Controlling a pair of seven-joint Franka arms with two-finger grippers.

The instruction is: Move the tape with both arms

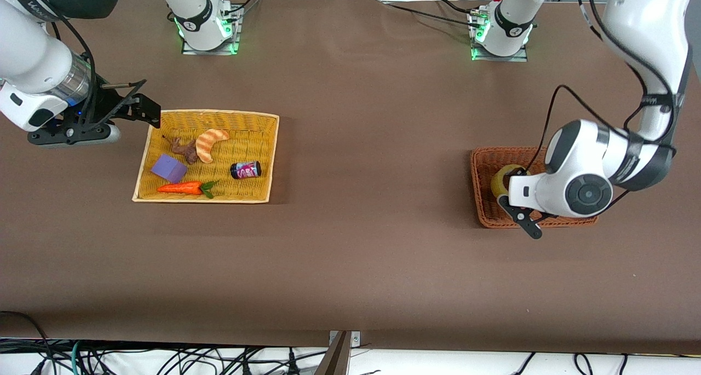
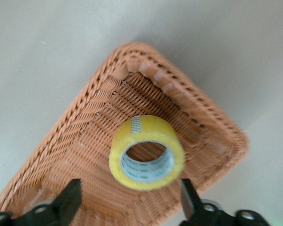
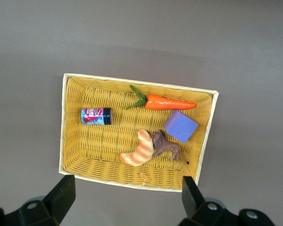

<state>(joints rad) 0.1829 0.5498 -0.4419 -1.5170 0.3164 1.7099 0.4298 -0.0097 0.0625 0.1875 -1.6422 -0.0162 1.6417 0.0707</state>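
The tape (image 2: 147,153), a yellowish roll with a pale core and wide hole, lies in the brown wicker basket (image 2: 85,136). In the front view the tape (image 1: 503,179) shows partly, hidden in part by the left arm, inside the basket (image 1: 484,200) at the left arm's end of the table. My left gripper (image 2: 130,188) is open and empty, hovering over the basket with the tape between and below its fingers; it also shows in the front view (image 1: 523,213). My right gripper (image 1: 139,105) is open and empty over the table beside the yellow basket; it also shows in the right wrist view (image 3: 127,183).
The yellow basket (image 1: 164,117) at the right arm's end holds a striped croissant (image 1: 211,142), a brown animal toy (image 1: 185,149), a purple block (image 1: 168,168), a carrot (image 1: 183,188) and a small can (image 1: 245,170). Its rim (image 3: 63,122) also shows in the right wrist view.
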